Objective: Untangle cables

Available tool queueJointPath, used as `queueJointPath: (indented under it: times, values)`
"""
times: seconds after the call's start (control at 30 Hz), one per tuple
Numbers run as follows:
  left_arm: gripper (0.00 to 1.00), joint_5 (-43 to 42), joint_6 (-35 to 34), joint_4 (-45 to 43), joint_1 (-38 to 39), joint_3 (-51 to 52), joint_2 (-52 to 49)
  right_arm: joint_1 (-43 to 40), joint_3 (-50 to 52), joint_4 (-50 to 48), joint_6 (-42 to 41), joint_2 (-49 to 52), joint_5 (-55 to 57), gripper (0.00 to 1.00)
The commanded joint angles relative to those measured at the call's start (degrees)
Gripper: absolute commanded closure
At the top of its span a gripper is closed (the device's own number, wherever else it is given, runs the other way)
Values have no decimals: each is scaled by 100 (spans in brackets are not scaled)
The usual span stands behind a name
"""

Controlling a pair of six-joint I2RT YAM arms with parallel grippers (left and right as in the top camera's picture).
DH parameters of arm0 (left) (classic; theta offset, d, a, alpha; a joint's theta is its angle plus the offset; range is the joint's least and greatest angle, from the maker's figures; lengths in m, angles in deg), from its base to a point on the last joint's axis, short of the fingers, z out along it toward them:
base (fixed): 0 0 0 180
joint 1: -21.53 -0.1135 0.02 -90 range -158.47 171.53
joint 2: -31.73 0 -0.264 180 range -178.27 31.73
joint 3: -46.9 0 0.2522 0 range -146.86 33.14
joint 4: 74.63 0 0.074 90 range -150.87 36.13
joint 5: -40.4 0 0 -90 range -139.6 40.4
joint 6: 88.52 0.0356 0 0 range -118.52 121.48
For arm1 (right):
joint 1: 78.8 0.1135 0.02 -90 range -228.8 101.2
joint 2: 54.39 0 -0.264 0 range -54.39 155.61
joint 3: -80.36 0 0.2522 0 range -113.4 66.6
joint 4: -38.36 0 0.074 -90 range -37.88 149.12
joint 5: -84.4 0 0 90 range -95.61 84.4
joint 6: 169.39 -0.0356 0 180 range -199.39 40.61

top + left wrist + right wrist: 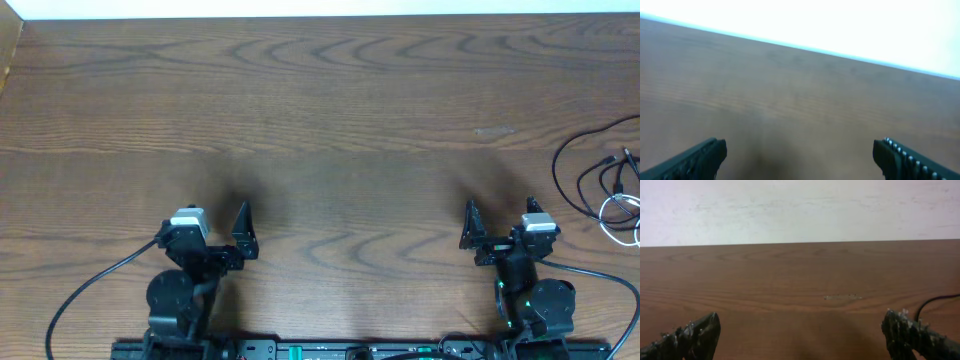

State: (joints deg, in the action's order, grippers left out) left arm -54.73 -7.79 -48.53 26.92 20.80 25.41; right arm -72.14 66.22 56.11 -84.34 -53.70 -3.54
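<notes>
Two wide-open, empty tools, left tool (pixel 800 150), right tool (pixel 801 325), perhaps three cables (pixel 605 207) far right

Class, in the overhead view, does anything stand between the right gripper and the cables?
Nothing visible does. The right gripper is open near the front edge of the table. The cables lie to its right by the table's right edge, with only bare wood between.

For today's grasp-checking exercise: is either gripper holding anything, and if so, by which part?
Nothing is held. The left gripper and right gripper are open and empty; the cables lie apart.
</notes>
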Motion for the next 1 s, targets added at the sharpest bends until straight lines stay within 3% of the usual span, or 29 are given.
queueJointPath:
  times: [0.0,0.13,0.5,0.97]
  values:
    - [0,-221,323,-570,-24,376,275,-13,7,24,74,-42,-31,1]
    - [1,-492,835,-1469,-24,791,551,-13,7,24,74,-42,-28,1]
    - [1,-776,2116,-2870,-22,1220,625,-13,7,24,74,-42,-28,1]
    - [1,-271,2293,-2024,-24,1213,623,-13,7,24,74,-42,-28,1]
